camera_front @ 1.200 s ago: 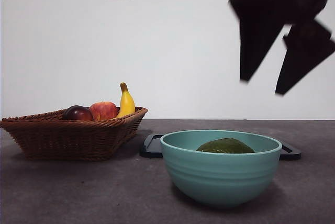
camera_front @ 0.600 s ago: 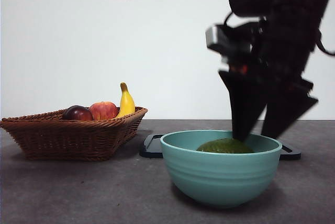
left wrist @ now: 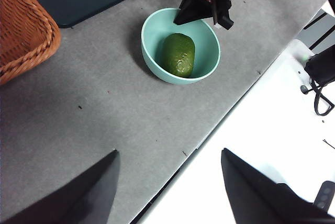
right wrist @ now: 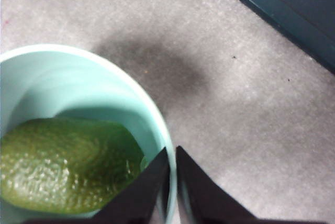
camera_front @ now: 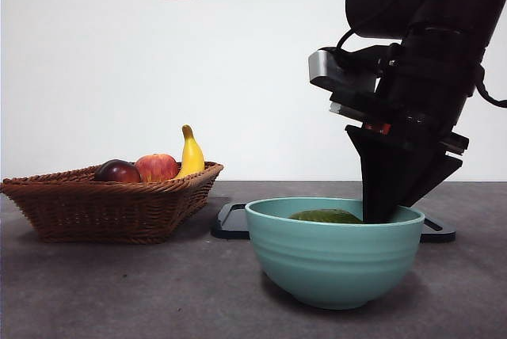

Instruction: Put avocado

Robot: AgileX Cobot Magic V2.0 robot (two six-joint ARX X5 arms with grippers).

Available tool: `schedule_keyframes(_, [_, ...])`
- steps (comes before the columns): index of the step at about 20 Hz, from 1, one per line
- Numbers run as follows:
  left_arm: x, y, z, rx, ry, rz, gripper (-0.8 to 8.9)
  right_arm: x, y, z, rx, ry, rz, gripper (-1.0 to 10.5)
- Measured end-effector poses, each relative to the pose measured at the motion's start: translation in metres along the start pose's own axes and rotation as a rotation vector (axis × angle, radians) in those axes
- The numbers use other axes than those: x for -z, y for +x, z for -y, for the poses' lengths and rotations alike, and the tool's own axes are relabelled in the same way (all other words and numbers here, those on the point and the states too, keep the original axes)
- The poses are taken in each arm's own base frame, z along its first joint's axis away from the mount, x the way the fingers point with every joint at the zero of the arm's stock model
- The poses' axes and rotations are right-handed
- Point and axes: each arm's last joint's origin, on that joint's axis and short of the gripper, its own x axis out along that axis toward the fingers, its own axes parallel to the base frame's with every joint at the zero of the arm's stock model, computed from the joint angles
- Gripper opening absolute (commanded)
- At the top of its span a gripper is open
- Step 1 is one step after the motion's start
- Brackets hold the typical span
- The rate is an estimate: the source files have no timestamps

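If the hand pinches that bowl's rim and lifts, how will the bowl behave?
The bowl looks rigid, so it probably won't flex. Pinched at one side by the right hand, it would likely tilt, and the avocado lying loose inside may roll downhill. Its smooth rim could slip.

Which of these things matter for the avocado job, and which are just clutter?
In the job: avocado, bowl holding it, right gripper clamped on the bowl's rim.
Lying about: basket, apple, dark fruit, banana, dark tray.
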Motion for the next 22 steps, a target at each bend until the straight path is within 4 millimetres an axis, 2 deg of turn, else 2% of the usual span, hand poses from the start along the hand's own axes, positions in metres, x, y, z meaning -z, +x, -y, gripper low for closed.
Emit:
schedule_keyframes(3, [0.0, 0.0, 0.0, 0.0, 0.0, 0.0, 3.1, -0.002, -0.005, -0.001, -0.001, -0.008, 0.037, 0.1])
schedule_keyframes(5, [0.0, 0.0, 0.0, 0.0, 0.0, 0.0, 3.1, -0.008, -0.018, -0.004, -0.001, -0.012, 0.082, 0.1])
schedule_keyframes(9, [-0.001, 0.0, 0.0, 0.0, 0.003, 0.006, 3.1, -0.035, -0.048, 0.001, 0.016, 0.0, 0.199, 0.1])
schedule_keyframes(13, [-0.001, 0.0, 0.0, 0.0, 0.003, 0.006, 3.1, -0.065, -0.069, 0.025, 0.057, 0.06, 0.287, 0.1])
schedule_keyframes(16, [-0.001, 0.0, 0.0, 0.0, 0.003, 0.006, 3.1, -0.091, -0.061, 0.054, 0.088, 0.123, 0.279, 0.1])
schedule_keyframes(19, [-0.001, 0.0, 0.0, 0.0, 0.003, 0.006, 3.1, -0.116, -0.041, 0.08, 0.103, 0.166, 0.247, 0.1])
schedule_keyframes(22, [-0.001, 0.0, 0.0, 0.0, 0.002, 0.006, 3.1, -0.121, -0.021, 0.093, 0.106, 0.19, 0.21, 0.1])
